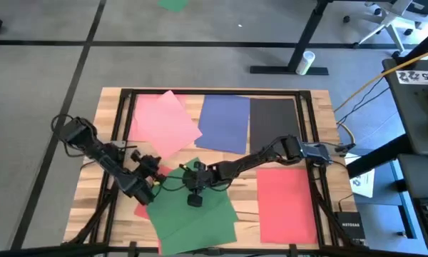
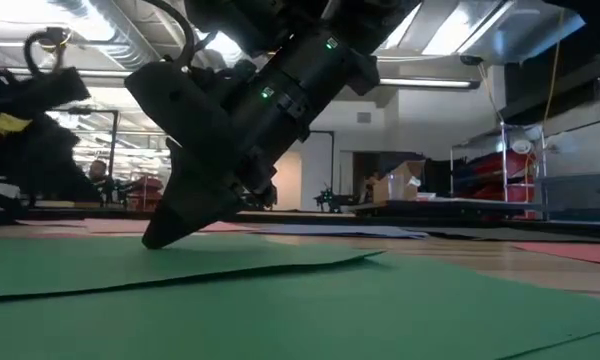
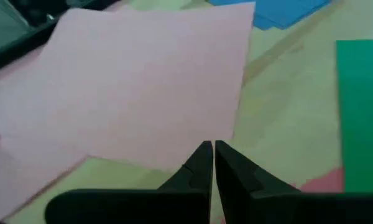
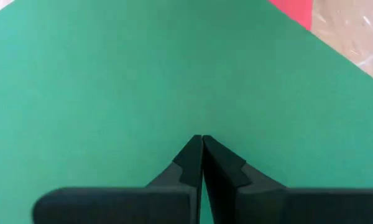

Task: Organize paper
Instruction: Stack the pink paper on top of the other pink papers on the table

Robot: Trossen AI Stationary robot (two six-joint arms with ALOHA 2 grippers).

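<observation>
Right claw (image 4: pixel 202 142) closed, tips on green paper (image 4: pixel 112 81) beneath

Both arms reach inward, left gripper (image 3: pixel 212 149) & right gripper (image 4: pixel 202 142) fingers closed.

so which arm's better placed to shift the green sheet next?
Right, probably. The right gripper is shut, tips down on the green sheet. The left gripper, also shut, sits nearer the pink sheet.
</observation>
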